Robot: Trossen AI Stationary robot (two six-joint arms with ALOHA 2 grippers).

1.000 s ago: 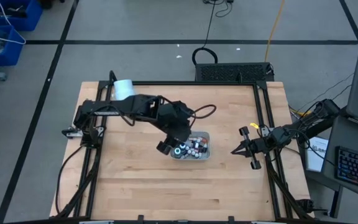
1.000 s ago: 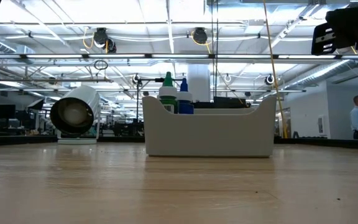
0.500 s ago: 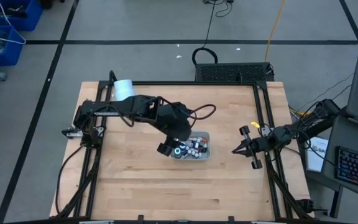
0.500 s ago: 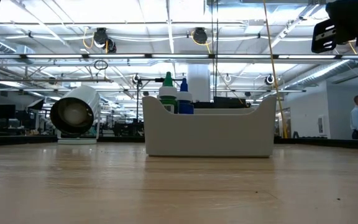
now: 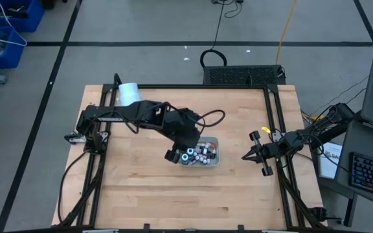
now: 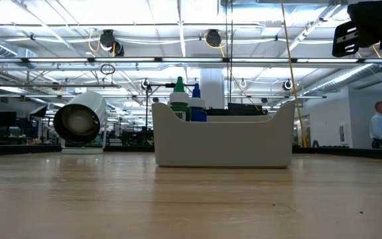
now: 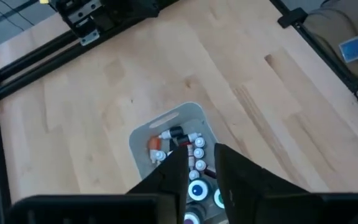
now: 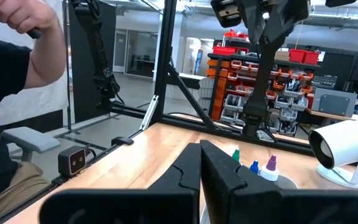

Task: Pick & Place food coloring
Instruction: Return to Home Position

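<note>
Left gripper [image 5: 175, 154] poised above the left end of the grey tray [image 5: 216, 149], fingers slightly apart, gripping nothing; food coloring [image 5: 201, 153] clustered inside the tray, well below those fingertips; white cylinder [image 5: 129, 92] lying well behind the tray; right gripper [image 5: 247, 157] parked off the tray's right, fingers pressed together.

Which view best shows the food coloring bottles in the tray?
Left wrist view: it looks into the tray, where the bottles show their caps. High view shows them tiny; low and right wrist views catch only a few tips.
</note>
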